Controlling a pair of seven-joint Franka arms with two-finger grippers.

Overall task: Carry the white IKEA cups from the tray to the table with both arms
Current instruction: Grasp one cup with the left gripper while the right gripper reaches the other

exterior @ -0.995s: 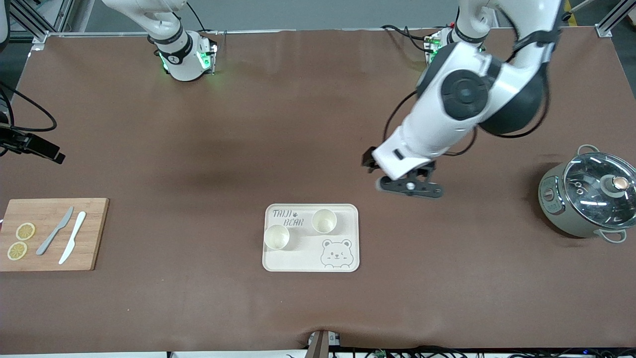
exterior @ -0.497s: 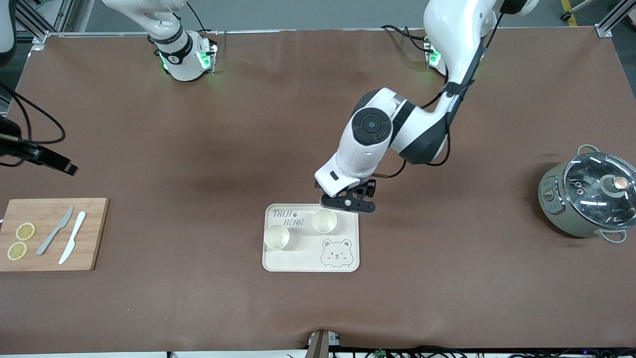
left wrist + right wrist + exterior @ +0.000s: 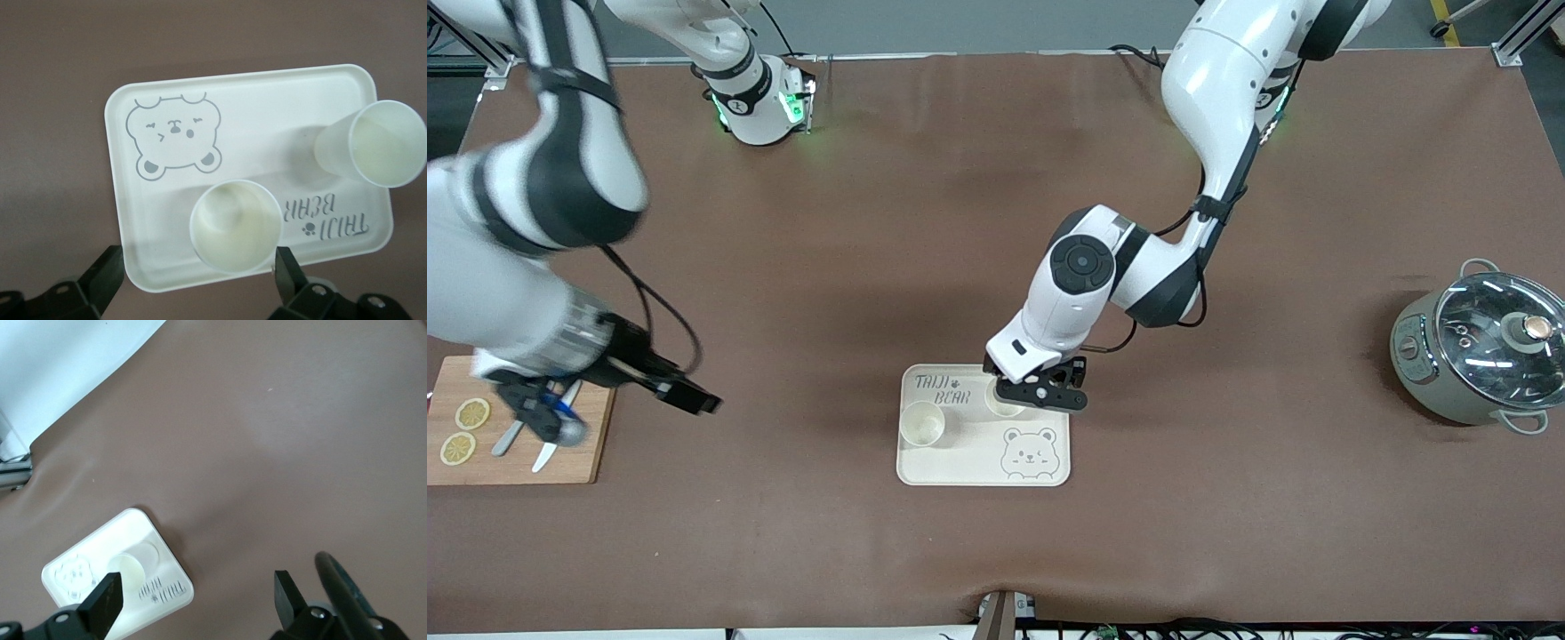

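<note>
— Where are the cups?
— Both on the bear tray (image 3: pixel 1049 476): one cup (image 3: pixel 922 423) free, the other cup (image 3: pixel 235 225) below the left gripper's (image 3: pixel 1039 391) spread fingers (image 3: pixel 288 269), ungripped.
— The right gripper (image 3: pixel 547 418)?
— Over the bare table, fingers (image 3: pixel 103 599) apart, empty.

Two white cups (image 3: pixel 922 424) (image 3: pixel 236 227) on the tray (image 3: pixel 978 467), a clear gap between them. Left gripper (image 3: pixel 1040 394) over the farther cup, jaws spread wide, one finger (image 3: pixel 288 270) just beside the rim. Right gripper (image 3: pixel 541 411) up over the table beside the cutting board (image 3: pixel 587 453), jaws spread; bare worktop (image 3: pixel 783 427) between board and tray.
</note>
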